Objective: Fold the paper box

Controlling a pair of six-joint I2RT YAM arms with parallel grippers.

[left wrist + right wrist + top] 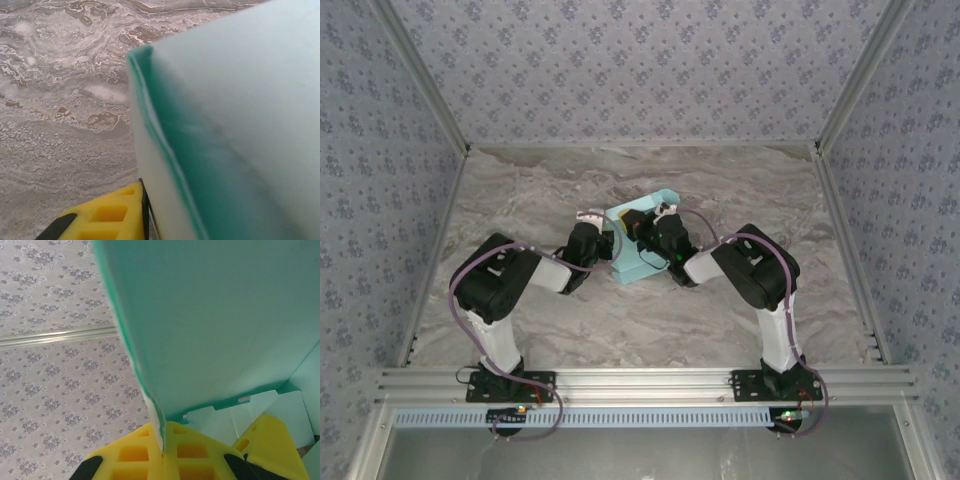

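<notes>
Top external view has the two arms reaching in from the near edge and meeting around the middle of the marble table (520, 200), with the box (630, 265) between them. It is pale aqua, partly raised, with a panel standing up at its far side and a flatter part lying toward the arms. The left gripper (603, 232) comes at the box's left side and the right gripper (645, 226) sits over its middle, so the two wrists are close together. From the right wrist, a tall aqua panel of the box (215, 315) rises just in front of the lens, and the right gripper (162, 442) is clenched on its lower edge, its yellow fingers (130, 455) pressed together with the thin card between them. Pale tabbed flaps (235, 415) lie at the foot of that panel. Behind it are the patterned wall (50, 385) and a metal rail (55, 337). From the left wrist, a box corner (225, 125) looms very near and blurred, and one yellow finger (107, 217) rests right against its pale wall. The other finger is hidden by the card, so I cannot tell whether the left gripper is clamped or loose.
</notes>
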